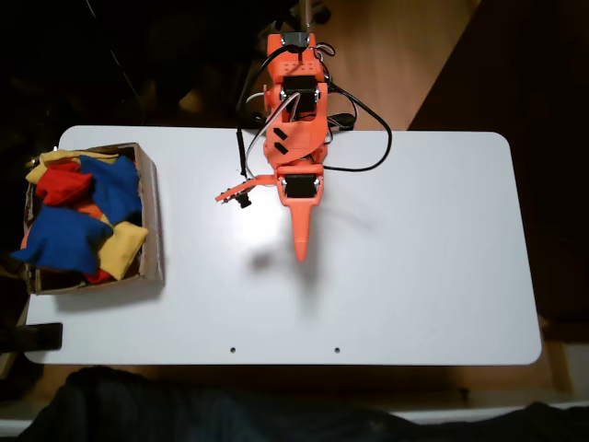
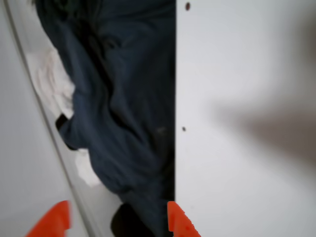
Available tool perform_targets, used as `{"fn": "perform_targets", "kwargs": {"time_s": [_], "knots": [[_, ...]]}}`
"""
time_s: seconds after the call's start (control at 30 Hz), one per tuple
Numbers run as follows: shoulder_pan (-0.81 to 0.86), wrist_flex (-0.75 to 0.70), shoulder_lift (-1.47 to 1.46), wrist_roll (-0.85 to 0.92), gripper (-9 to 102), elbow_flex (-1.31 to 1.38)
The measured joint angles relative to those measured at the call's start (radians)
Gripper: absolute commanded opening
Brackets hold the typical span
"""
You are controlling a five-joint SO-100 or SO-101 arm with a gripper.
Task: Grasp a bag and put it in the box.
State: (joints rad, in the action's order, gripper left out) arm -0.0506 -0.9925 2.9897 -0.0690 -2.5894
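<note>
The box (image 1: 153, 221) is a brown cardboard box with low walls at the table's left end in the fixed view. It holds several bean bags. A red bag (image 1: 63, 184) lies near its far left corner, among blue and yellow ones. My orange gripper (image 1: 262, 227) hangs over the middle of the table, well to the right of the box. One finger points toward the front edge and the wrist camera sticks out to the left. In the wrist view the gripper (image 2: 116, 224) shows two orange fingertips (image 2: 180, 224) set apart, with nothing between them.
The white table (image 1: 414, 258) has two small holes (image 1: 232, 350) near its front edge. Black cables (image 1: 368, 138) loop beside the arm. Dark blue cloth (image 2: 123, 98) lies beyond the front edge. A black object (image 1: 37, 336) sits at the front left corner.
</note>
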Motion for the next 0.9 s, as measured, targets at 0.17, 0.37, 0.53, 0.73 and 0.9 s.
{"fn": "perform_targets", "kwargs": {"time_s": [0.17, 0.37, 0.53, 0.73, 0.9], "knots": [[0.0, 0.0, 0.067, 0.003, 17, -0.087], [-0.002, 0.0, 0.138, 0.005, 8, -0.179], [-0.002, -0.005, 0.189, 0.008, 0, -0.235], [-0.002, -0.032, 0.236, 0.012, 0, -0.278], [-0.008, -0.063, 0.268, 0.012, 0, -0.307]]}}
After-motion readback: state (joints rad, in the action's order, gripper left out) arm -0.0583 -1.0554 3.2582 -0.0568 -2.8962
